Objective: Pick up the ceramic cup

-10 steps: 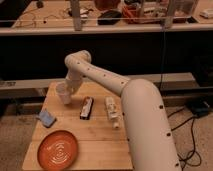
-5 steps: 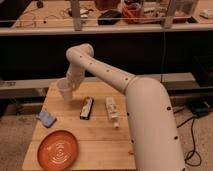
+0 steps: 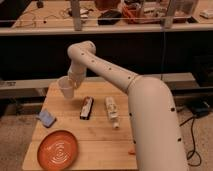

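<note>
The ceramic cup (image 3: pixel 64 88) is small, white and handleless, and sits at the far left of the wooden table (image 3: pixel 95 135), seemingly a little above its surface. My gripper (image 3: pixel 72 83) comes down from the white arm (image 3: pixel 107 70) and is shut on the cup's right rim. The arm's bulk fills the right side of the view and hides the table's right edge.
A dark bar-shaped object (image 3: pixel 87 107) and a white bottle-shaped tube (image 3: pixel 112 111) lie mid-table. A blue sponge (image 3: pixel 46 118) lies at the left and an orange plate (image 3: pixel 58 149) at the front left. A cluttered bench (image 3: pixel 110 22) stands behind.
The arm has risen and shifted slightly right, and the cup has moved up with the gripper. The other objects have not moved.
</note>
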Robot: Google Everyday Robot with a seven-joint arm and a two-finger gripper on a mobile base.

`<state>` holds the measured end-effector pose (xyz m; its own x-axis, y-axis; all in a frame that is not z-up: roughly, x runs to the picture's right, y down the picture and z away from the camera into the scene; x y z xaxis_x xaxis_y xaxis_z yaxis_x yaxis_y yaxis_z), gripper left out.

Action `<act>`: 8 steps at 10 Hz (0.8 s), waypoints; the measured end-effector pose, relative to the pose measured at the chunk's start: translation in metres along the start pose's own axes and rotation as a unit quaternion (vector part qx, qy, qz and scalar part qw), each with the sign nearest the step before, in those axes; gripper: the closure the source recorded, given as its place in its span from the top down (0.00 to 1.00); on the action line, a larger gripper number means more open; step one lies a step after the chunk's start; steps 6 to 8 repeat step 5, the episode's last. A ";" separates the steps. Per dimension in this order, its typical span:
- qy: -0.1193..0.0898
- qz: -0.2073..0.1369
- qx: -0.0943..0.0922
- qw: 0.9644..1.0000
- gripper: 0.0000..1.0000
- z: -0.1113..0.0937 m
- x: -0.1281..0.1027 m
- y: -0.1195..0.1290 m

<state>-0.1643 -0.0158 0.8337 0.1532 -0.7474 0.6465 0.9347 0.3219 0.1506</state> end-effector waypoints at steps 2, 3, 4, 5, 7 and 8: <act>-0.001 -0.002 -0.001 1.000 0.00 0.000 -0.002 -0.001; -0.001 -0.001 -0.001 1.000 0.00 -0.001 -0.002 -0.001; -0.002 0.000 -0.002 1.000 0.00 -0.001 -0.003 0.000; -0.002 0.000 -0.002 1.000 0.00 -0.001 -0.003 0.000; -0.002 0.000 -0.002 1.000 0.00 -0.001 -0.003 0.000; -0.002 0.000 -0.002 1.000 0.00 -0.001 -0.003 0.000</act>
